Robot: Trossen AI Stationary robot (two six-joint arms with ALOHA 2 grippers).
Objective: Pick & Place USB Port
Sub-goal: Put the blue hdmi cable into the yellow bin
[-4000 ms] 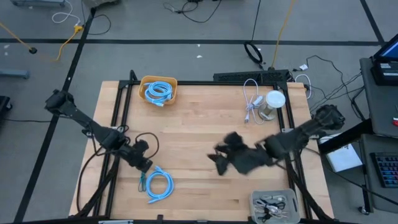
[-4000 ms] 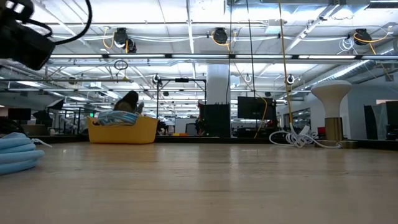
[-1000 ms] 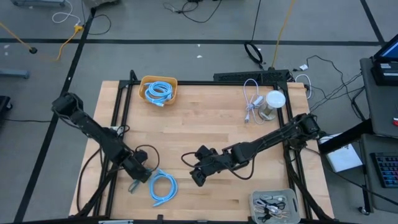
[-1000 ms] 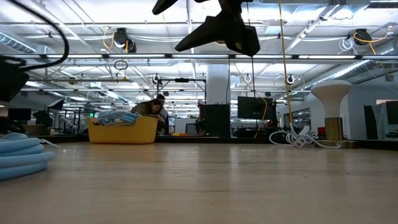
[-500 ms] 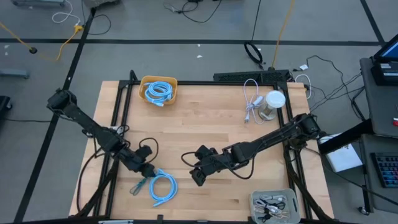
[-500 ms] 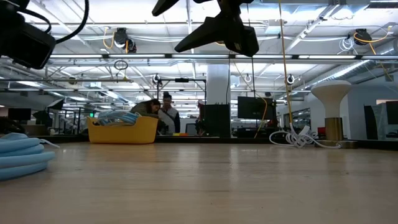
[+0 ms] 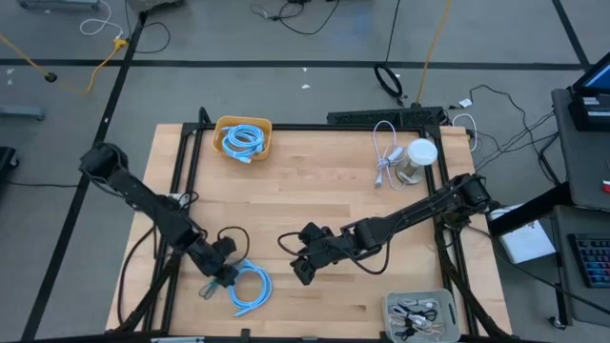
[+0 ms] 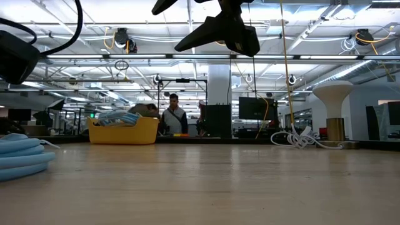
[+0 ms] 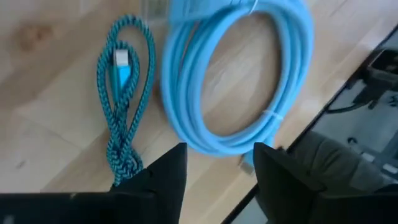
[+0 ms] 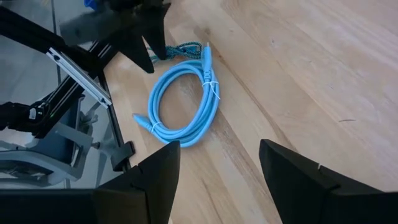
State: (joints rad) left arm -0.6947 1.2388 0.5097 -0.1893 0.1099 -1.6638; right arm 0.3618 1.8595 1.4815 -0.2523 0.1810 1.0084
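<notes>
A teal braided USB cable (image 9: 123,99) lies folded on the table by the near left corner, its plug (image 9: 121,59) showing. Beside it lies a light blue cable coil (image 9: 236,81), also seen as the coil (image 7: 250,288) in the high view. My left gripper (image 9: 217,168) hovers open above both, its fingers over the coil's near rim. My right gripper (image 7: 300,270) hangs open over the table's middle, right of the coil (image 10: 183,106), and looks toward the braided cable (image 10: 183,50).
A yellow basket (image 7: 243,138) holding another blue coil stands at the far left. A white cable (image 7: 384,152) and a white-topped jar (image 7: 419,157) sit at the far right. A grey tray (image 7: 419,314) of small parts is at the near right corner. People stand beyond the table.
My left gripper rose above the coil, then came partway back down, staying over the two cables. The cables have shifted a little.
</notes>
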